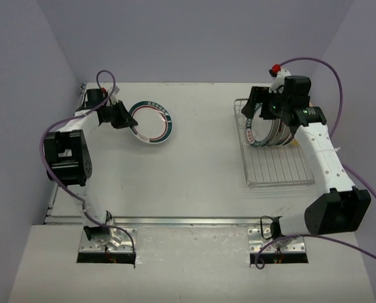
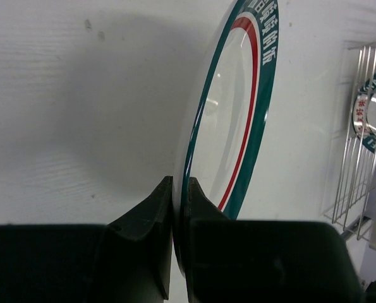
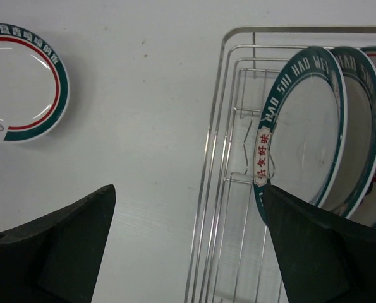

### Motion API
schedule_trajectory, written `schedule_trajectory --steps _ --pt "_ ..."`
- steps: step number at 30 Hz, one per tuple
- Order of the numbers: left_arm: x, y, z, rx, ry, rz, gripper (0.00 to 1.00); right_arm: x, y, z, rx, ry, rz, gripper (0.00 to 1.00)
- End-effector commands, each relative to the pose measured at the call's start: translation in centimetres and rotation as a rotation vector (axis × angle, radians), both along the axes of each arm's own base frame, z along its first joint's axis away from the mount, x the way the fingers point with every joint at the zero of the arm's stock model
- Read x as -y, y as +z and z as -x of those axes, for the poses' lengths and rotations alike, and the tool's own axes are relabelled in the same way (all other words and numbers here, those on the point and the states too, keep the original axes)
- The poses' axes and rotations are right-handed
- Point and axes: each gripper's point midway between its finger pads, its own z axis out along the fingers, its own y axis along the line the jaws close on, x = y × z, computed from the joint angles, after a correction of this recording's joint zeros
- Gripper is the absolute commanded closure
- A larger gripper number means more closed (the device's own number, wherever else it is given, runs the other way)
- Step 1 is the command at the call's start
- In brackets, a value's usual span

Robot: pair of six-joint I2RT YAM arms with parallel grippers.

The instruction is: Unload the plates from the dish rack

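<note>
A white plate with green and red rim rings (image 1: 151, 122) is held tilted above the table's back left; my left gripper (image 1: 129, 120) is shut on its left rim, seen edge-on in the left wrist view (image 2: 238, 107) with the jaws pinching the rim. The silver wire dish rack (image 1: 282, 167) stands at the right with several matching plates (image 1: 266, 126) upright at its far end. My right gripper (image 1: 256, 104) hovers open above the rack's left edge beside the nearest upright plate (image 3: 301, 126), holding nothing. The rack's rim (image 3: 238, 38) and the held plate (image 3: 20, 82) show in the right wrist view.
Purple cables loop from both arms. Walls close the table on the left, back and right. The rack's near half (image 1: 277, 170) holds no plates. A metal strip (image 1: 175, 221) runs along the table's near edge.
</note>
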Motion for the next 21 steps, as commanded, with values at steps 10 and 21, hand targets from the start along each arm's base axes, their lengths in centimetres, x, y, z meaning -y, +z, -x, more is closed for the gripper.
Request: schedule_trajectory --steps 10,21 --pt "-5.4 -4.6 -7.4 0.072 0.077 -0.059 1.00 5.3 2.1 1.7 0.026 -0.102 0.111 0.01" --pt "-10.6 -8.9 -7.9 -0.012 0.194 -0.265 0.43 6.4 2.1 0.6 0.022 -0.118 0.171 0.01"
